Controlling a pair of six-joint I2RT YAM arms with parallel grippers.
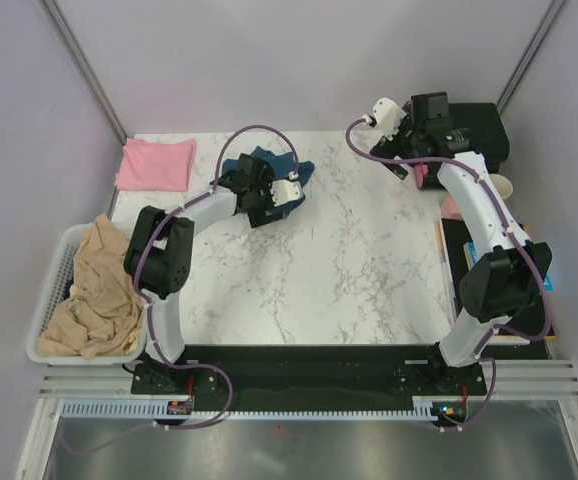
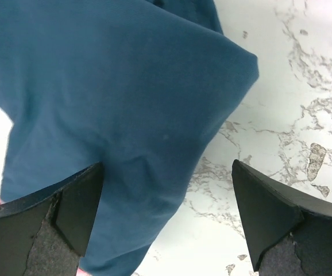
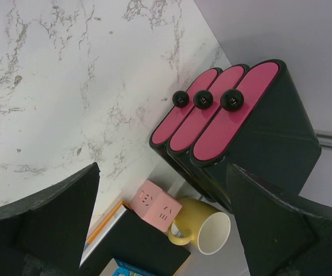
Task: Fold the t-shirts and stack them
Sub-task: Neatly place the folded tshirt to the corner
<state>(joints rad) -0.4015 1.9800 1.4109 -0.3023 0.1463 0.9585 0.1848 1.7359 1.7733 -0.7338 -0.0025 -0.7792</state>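
At the far side of the marble table [image 1: 369, 270], left of the middle, the teal t-shirt [image 2: 126, 86] lies in a bunched heap. It is too crumpled to show a clear long axis, though the heap is somewhat wider across the table than deep, and one folded corner juts toward the right.

The pink t-shirt [image 1: 156, 165] lies apart from it in the far left corner. It is folded into a flat rectangle, its longer side running roughly across the table and close to the left edge.

The left gripper [image 2: 167, 167] hangs over the teal heap with its jaws spread as wide as they go and nothing between them. One finger is over the cloth and the other over bare marble; I cannot tell whether either touches.

The right gripper [image 3: 161, 168] is up by the far right corner, likewise wide open and holding nothing. It faces a black case [image 3: 269, 138] with three pink-topped slots, with a yellow mug [image 3: 203, 230] and a small pink cube [image 3: 154, 208] just beside it.

A broad stretch of marble shows from the teal heap toward the near edge and the right side.

Against the table's left edge sits a white basket [image 1: 47, 310] holding a rumpled beige cloth [image 1: 94, 290] that spills over its far rim.
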